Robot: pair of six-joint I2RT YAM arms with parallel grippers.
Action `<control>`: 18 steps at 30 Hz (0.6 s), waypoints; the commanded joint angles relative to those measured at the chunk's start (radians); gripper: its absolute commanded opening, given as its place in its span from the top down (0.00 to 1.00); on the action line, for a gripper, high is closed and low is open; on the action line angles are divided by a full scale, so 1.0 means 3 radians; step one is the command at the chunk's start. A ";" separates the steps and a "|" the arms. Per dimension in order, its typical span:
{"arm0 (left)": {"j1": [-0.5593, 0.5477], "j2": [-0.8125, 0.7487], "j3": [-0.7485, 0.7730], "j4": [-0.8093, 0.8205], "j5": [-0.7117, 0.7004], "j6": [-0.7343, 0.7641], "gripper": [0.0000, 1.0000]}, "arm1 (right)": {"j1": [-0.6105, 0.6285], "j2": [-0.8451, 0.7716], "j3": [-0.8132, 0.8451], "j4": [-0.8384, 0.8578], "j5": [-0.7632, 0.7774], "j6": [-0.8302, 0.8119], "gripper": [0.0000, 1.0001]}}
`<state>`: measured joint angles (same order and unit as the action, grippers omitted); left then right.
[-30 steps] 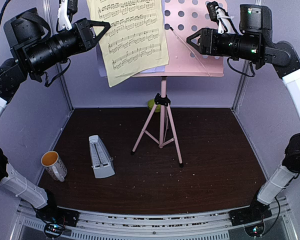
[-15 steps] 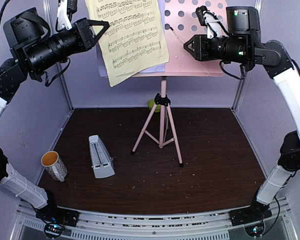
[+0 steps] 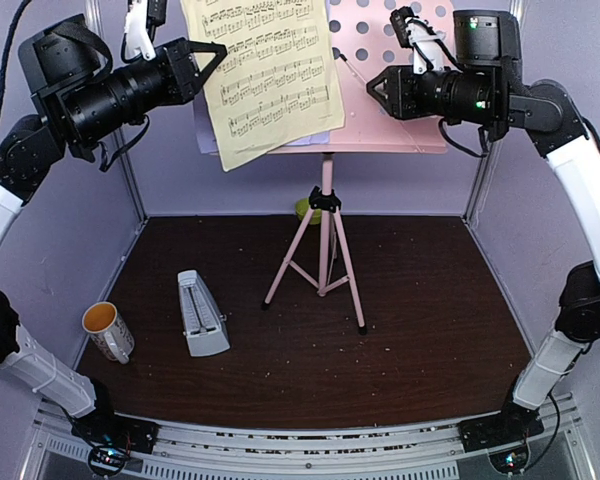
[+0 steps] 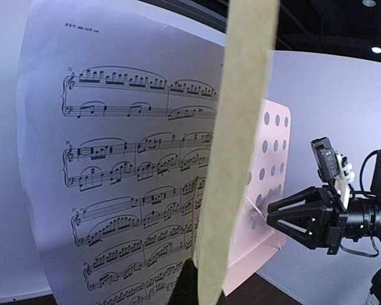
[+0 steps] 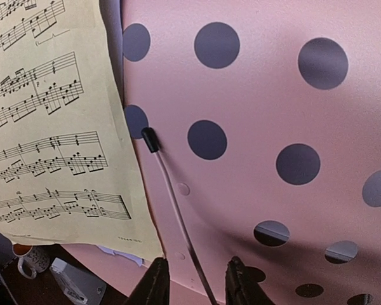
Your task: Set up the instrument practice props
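At twelve o'clock, the left gripper (image 3: 215, 52) pinches the pale-yellow page (image 3: 270, 80) before the pink stand (image 3: 400, 112), while the right gripper (image 3: 371, 88), jaws narrowly parted, straddles its wire arm (image 5: 174, 210).

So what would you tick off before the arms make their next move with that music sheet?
1. Left end effector shut on the pale-yellow page: ok.
2. Page square on the pink desk: not ok; it hangs tilted, with its lower corner below the ledge.
3. Holder wire between the right end effector's fingers: ok; the jaws are open, not pinching it.
4. Page tucked under that wire: not ok; the wire lies beside the page's edge.
5. Tripod standing upright: ok.
6. Metronome cover off: cannot tell.
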<state>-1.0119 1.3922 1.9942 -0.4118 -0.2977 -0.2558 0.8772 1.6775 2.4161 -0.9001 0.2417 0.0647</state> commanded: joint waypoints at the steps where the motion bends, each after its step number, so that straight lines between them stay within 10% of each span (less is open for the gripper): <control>1: -0.0012 0.0012 0.0093 0.0186 -0.0040 0.0080 1.00 | 0.0037 0.0074 0.0071 0.0057 0.0037 -0.0055 0.68; 18: -0.0012 0.0014 0.0049 0.0360 -0.0090 0.0144 1.00 | 0.0077 0.0105 0.0047 0.0168 0.0487 -0.0183 1.00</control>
<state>-1.0119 1.3972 1.9942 -0.3733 -0.3092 -0.2325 0.8951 1.7161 2.4176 -0.8795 0.3508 0.0113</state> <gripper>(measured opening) 0.007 0.024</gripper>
